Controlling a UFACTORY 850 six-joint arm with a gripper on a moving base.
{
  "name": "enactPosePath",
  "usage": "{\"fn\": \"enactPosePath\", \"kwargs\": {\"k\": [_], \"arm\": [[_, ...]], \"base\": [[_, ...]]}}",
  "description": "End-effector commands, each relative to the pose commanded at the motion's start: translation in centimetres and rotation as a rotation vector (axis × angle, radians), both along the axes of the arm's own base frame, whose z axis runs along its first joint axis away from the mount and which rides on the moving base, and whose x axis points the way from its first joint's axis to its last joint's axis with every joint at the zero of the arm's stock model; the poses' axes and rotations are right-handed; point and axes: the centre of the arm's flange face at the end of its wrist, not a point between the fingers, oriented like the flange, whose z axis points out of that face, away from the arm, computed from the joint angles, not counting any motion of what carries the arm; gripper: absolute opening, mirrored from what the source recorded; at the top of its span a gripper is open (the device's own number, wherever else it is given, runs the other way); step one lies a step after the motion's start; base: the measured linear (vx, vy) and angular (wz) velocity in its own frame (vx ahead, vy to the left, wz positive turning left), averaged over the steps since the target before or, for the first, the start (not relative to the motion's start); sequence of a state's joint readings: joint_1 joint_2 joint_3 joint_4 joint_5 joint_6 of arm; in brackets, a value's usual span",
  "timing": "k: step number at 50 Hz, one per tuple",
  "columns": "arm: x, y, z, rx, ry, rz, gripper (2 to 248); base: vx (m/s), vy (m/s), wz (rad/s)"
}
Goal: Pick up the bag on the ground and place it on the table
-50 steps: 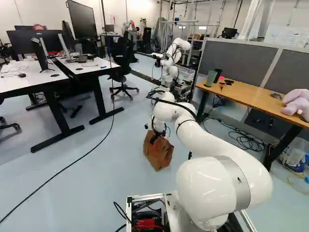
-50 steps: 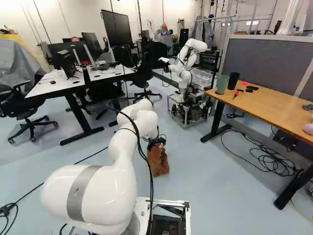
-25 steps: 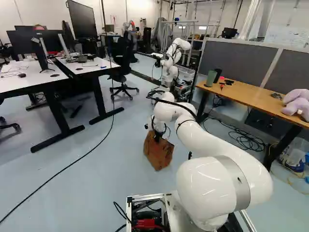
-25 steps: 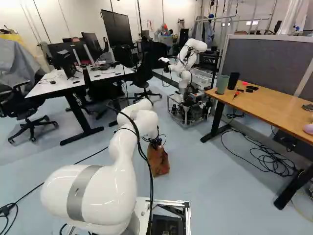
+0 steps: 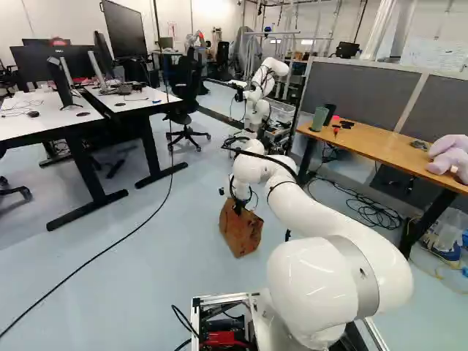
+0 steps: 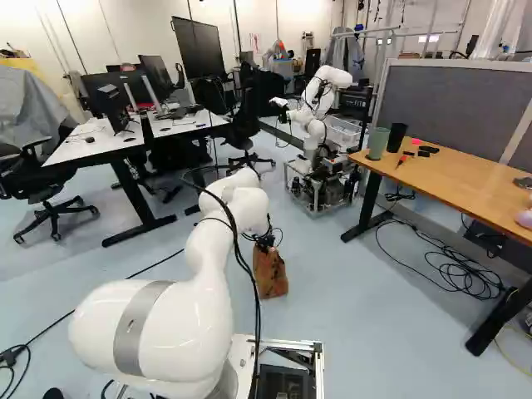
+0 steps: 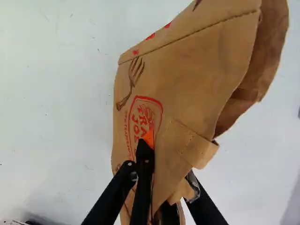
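Wrist view is showing the tool (image 7: 164, 161) clamping the bag (image 7: 187, 84): one finger is lying along the printed face, its orange pad (image 7: 148, 138) showing, and the other is sitting on the far side of the paper, its tip hidden. Reading that as a side-wall pinch near the little flap (image 7: 193, 144), not a hold on a handle. Bag is leaning a bit in the left base view and seems to be resting on the floor (image 5: 146, 256); not seeing any clear lift, though the tool is blocking part of the top. Status: reach looks done, grip looks done, lift and place are pending. Arm (image 5: 314, 212) is bending down ahead of the base, so next it's needing a straight lift, high enough for the bag's bottom to clear the table edge. Guessing the target is the wooden table (image 6: 457, 183) at the right of the right base view; the white tables (image 5: 44, 128) are standing on the other side, so not fully certain. Green cup (image 6: 376, 143) and dark cup (image 6: 396, 137) are occupying its near corner, so placement is wanting a spot beside them. Main risk: thin paper is creasing, could slip or tear.
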State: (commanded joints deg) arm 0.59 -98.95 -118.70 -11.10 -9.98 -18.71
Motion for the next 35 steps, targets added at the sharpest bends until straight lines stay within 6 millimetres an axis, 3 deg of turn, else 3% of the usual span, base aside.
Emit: {"fn": "enactPosePath", "kwargs": {"k": [35], "arm": [[-0.02, 0.11, -0.01, 0.024, 0.000, -0.067, 21]], "base": [[0.000, 0.000, 0.000]]}}
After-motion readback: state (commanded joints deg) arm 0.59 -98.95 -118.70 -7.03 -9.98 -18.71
